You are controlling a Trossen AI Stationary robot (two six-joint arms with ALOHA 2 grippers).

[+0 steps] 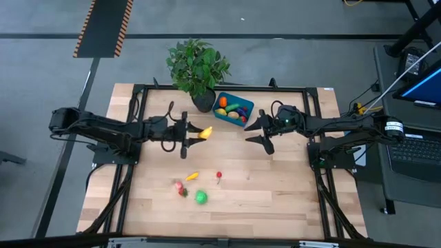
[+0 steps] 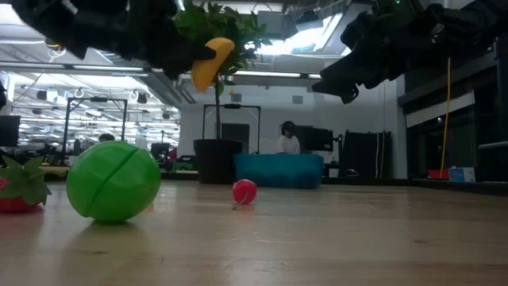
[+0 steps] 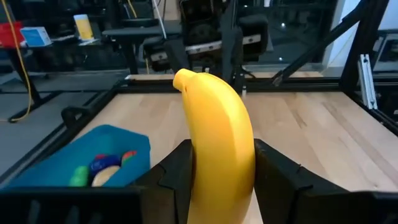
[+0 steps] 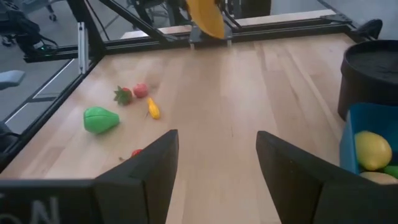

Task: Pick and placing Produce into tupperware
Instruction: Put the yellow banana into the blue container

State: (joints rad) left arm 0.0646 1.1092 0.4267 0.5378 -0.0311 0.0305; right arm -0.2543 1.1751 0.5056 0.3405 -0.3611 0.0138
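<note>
Between left pincer [image 3: 217, 180] fingers, banana [image 3: 217, 130] lengthwise

The table [image 1: 275, 200] is light wood planks with a black frame around the edges. Toward the back edge there's a potted plant [image 1: 198, 67] with the teal tupperware [image 1: 234, 110] sitting right next to it. Loose on the wood nearer the front: a green piece [image 1: 200, 198], a strawberry [image 1: 180, 188], a small orange-yellow piece [image 1: 191, 176] and a small red one [image 1: 219, 176].
</note>
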